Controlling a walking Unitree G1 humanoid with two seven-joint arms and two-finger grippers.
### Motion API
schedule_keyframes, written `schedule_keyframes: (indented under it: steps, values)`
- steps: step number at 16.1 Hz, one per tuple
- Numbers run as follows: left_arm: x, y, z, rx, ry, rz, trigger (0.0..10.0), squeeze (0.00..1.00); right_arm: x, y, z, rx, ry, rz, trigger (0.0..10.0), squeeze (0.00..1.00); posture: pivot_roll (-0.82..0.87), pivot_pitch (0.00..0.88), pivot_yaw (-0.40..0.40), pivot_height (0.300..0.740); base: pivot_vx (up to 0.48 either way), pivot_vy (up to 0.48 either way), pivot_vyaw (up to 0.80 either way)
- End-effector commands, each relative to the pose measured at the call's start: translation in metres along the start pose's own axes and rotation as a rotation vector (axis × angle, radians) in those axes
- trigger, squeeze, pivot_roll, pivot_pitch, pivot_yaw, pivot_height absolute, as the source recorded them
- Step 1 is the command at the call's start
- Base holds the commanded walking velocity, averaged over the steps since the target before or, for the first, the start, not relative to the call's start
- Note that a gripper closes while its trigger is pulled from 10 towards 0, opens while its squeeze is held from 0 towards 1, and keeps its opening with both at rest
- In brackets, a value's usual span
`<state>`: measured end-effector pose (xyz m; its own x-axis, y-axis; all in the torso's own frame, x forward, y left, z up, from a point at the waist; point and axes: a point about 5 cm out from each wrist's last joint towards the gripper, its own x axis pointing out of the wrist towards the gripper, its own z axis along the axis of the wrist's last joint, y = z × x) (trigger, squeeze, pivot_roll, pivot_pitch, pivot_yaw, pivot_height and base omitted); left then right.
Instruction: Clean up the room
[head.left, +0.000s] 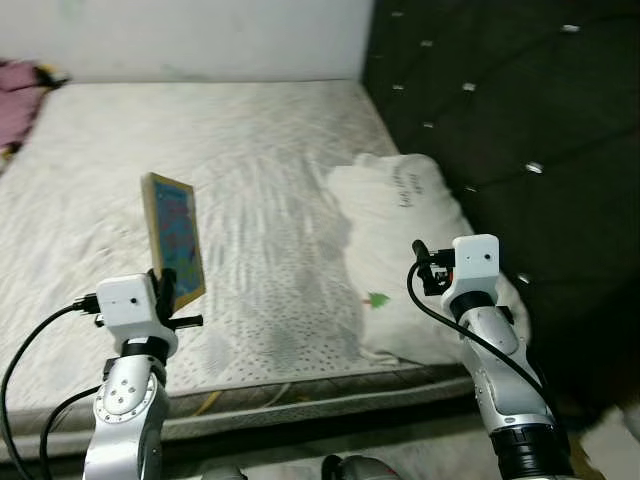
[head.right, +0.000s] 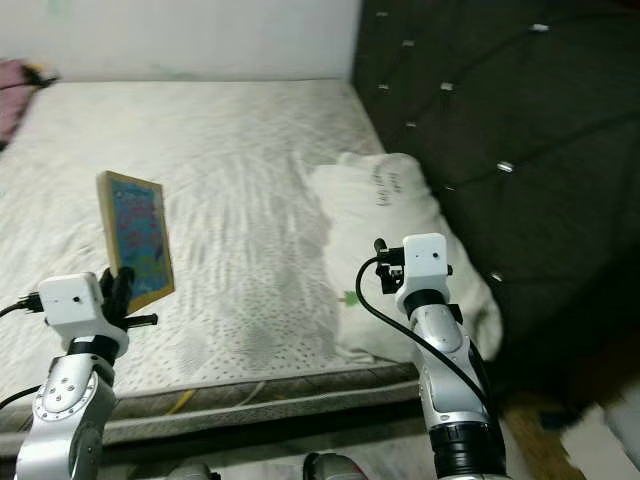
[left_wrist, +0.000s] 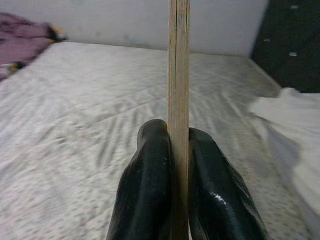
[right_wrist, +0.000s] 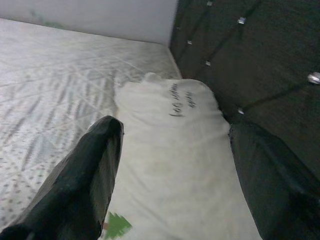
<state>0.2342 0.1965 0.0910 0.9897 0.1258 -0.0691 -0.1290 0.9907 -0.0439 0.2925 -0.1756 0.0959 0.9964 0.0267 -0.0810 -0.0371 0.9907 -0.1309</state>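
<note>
Left tool (left_wrist: 179, 200) is pinching the one board (head.left: 175, 238) you carry: its two black fingers (left_wrist: 147, 190) press flat against both faces, gripping at the lower edge. You hold the board upright above the near part of the bed (head.left: 250, 170), long axis standing up from the tool, thin edge toward your wrist camera and the coloured face turned toward your right side. Nothing else touches it; it hangs clear of the mattress.

Right tool (right_wrist: 170, 165) is spread wide and empty, its fingers apart over the single white pillow (head.left: 400, 230), which lies on the bed just beside the dark padded headboard (head.left: 520, 120). That pillow lies straight ahead of the right tool and is much nearer to it than to the left, with its long axis running away from you along the headboard.

Count: one board, one pillow, and one heap of pink cloth (head.left: 20, 100) at the far left corner of the bed, well apart from both arms.

Your next move probably turns on where the board should go, and no such place is visible.
</note>
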Motion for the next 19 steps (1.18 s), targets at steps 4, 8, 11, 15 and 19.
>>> schedule_keyframes:
  steps: [4,8,11,15,19]
  values:
    - [0.0047,-0.0062,0.0106,-0.004,-0.046,-0.029,10.0,0.0,0.0007,0.0004,0.003,0.006,-0.006,0.009,10.0,0.0,0.06,0.0,-0.03,0.74,0.0,0.0,-0.6]
    - [0.0061,-0.0054,0.0118,-0.004,-0.05,-0.01,10.0,0.0,0.0018,0.0017,0.0038,0.003,-0.008,0.019,10.0,0.0,0.06,0.0,-0.029,0.74,0.0,0.0,0.0]
    - [0.0066,-0.0052,0.0119,-0.009,-0.049,-0.007,10.0,0.0,0.0024,0.003,0.0043,0.004,-0.011,0.027,10.0,0.0,0.06,0.0,-0.029,0.74,0.0,0.0,0.0]
    - [0.0077,-0.0058,0.0125,-0.019,-0.048,-0.002,10.0,0.0,0.0026,0.0047,0.0043,0.004,-0.012,0.037,10.0,0.0,0.05,0.0,-0.029,0.74,0.0,0.0,0.0]
    - [0.0089,-0.0072,0.0133,-0.026,-0.051,0.0,10.0,0.0,0.0028,0.0056,0.0043,0.004,-0.012,0.044,10.0,0.0,0.05,0.0,-0.031,0.74,0.0,0.0,0.0]
